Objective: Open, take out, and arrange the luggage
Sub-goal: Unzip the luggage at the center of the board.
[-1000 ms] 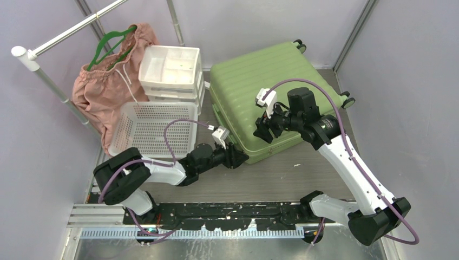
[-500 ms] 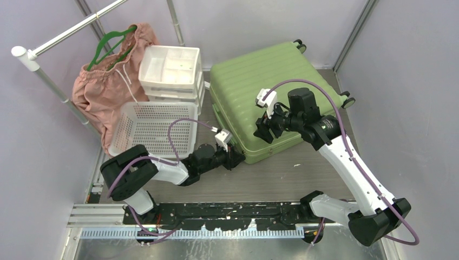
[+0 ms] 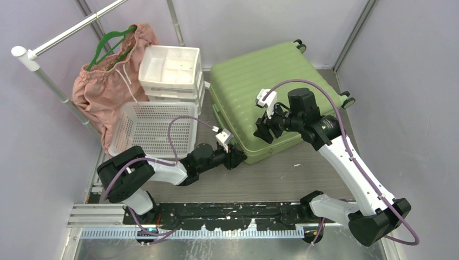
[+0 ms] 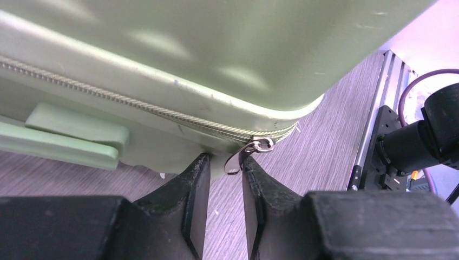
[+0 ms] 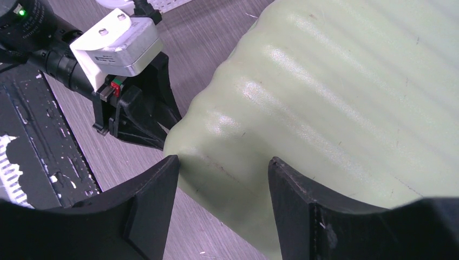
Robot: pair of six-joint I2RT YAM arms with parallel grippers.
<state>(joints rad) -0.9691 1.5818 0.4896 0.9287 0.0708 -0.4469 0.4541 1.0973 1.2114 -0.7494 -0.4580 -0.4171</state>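
The light-green ribbed luggage (image 3: 254, 81) lies flat and zipped on the floor. My left gripper (image 3: 238, 158) is low at its near-left corner. In the left wrist view the shell (image 4: 216, 43) fills the top, and the zip runs along its edge to a metal zipper pull (image 4: 236, 161) at the corner. The pull hangs between the tips of my left gripper (image 4: 223, 160), resting against the right finger (image 4: 254, 184). The jaws stand narrowly apart, not pinching it. My right gripper (image 3: 261, 130) hovers open over the lid's near corner (image 5: 352, 97), fingers (image 5: 157, 184) straddling it without contact.
A white perforated basket (image 3: 154, 130) sits left of the luggage, with a white drawer unit (image 3: 170, 70) behind it. A pink garment (image 3: 105, 92) hangs on a green hanger from the rail (image 3: 59, 38). The luggage's side handle (image 4: 70, 138) lies left of my left fingers.
My left jaws narrowed at the zipper pull, and the left wrist shifted slightly at the corner. The right arm has not moved.
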